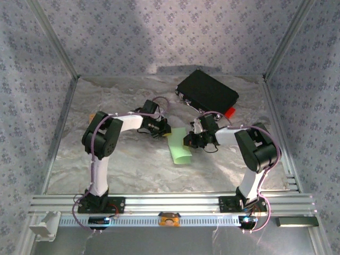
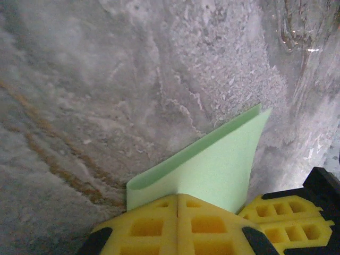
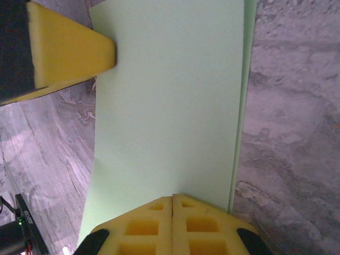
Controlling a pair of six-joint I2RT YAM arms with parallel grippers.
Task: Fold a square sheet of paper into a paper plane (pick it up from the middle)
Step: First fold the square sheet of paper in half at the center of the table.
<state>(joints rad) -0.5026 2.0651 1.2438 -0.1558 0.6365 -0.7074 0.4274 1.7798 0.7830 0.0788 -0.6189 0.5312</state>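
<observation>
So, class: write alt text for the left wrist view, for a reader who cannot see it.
The left end effector, its yellow fingers shut together, is at the edge of a folded pale green paper sheet, with the marbled grey table behind it.

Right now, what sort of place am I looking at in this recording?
Probably a lab robot test cell: the left arm and right arm bolted to an aluminium rail, patterned backdrop walls on three sides, and a marbled table.
</observation>
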